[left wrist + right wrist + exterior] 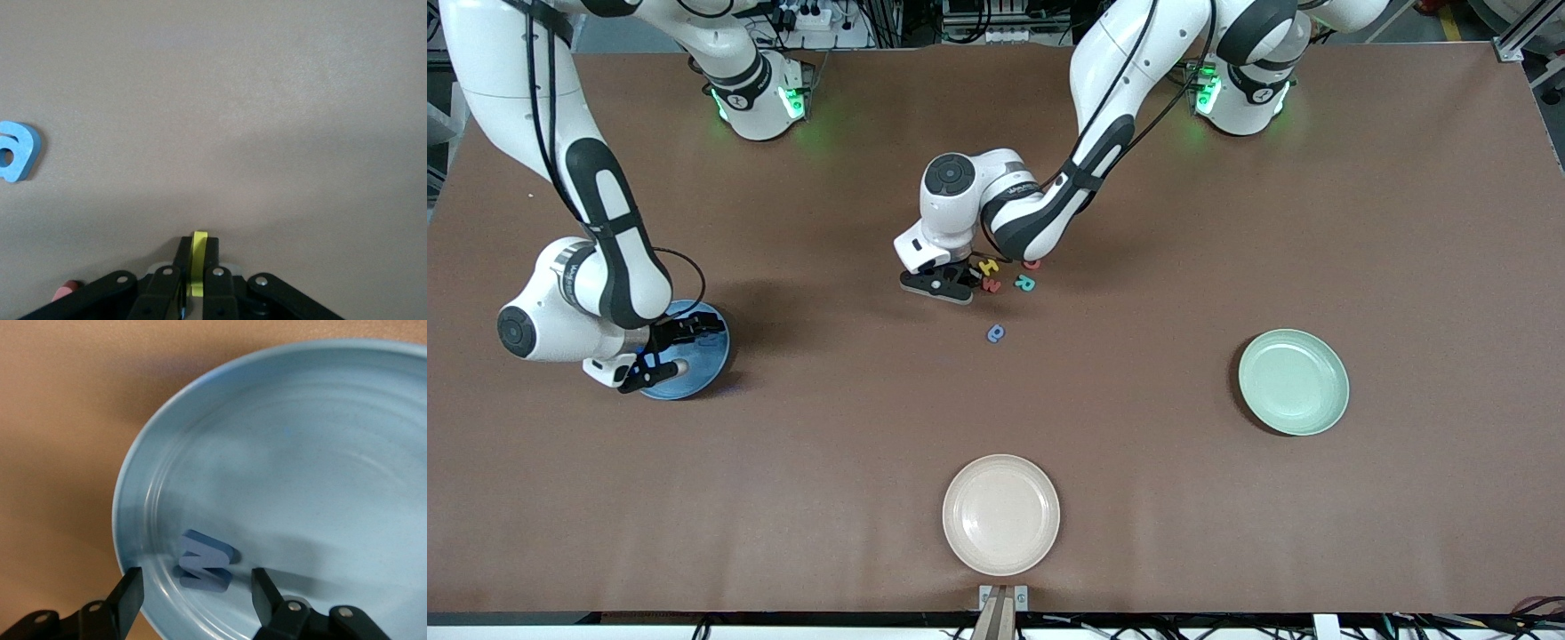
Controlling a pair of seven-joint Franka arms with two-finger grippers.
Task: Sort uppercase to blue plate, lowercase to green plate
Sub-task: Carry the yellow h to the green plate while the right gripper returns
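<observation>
Over the blue plate [320,453], right end effector [197,597] open, W [205,561] released; left end effector [197,280] pinches yellow letter [198,263], green plate [1294,382] well apart.

brown table [1227,533] carries blue plate [710,360], green plate [1294,382], cream-white plate [1000,514], and mid-table foam letters: yellow H [988,267], green R [1024,283], red m [991,285], blue letter [996,333].

Blue W [205,569] in sky-blue plate [320,440]; mint-green plate [1294,382].
</observation>
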